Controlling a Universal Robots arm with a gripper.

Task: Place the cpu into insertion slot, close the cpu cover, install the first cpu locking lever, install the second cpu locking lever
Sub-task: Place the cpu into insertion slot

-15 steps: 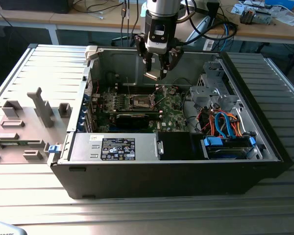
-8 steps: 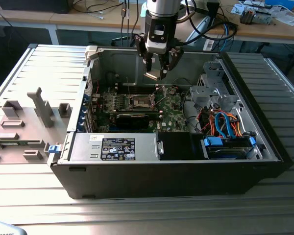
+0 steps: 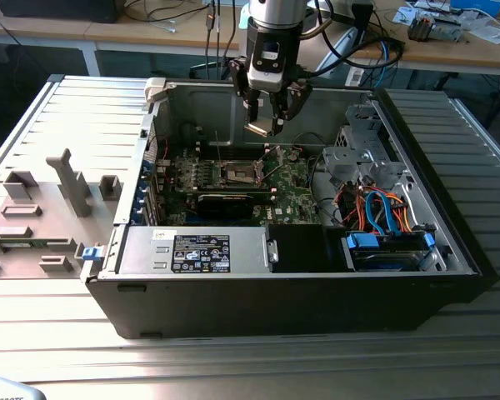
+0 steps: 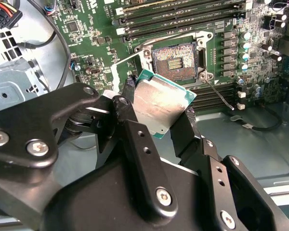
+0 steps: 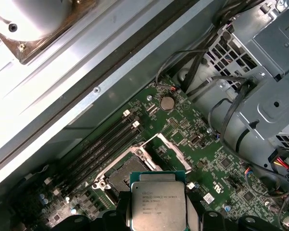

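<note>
The cpu [image 4: 160,105], probably light, stiff and fragile underneath, is best held by its edges. The gripper [image 4: 159,103] pinches it so, above the open slot [image 4: 176,60], not touching.

The cpu [image 4: 161,108] is held tilted between the two black fingers of the hand [image 4: 158,107], above the green board [image 4: 96,29]. The insertion slot [image 4: 176,60] is seen just past it, uncovered. The cpu cover [image 4: 114,76] is lifted up beside the slot.
</note>
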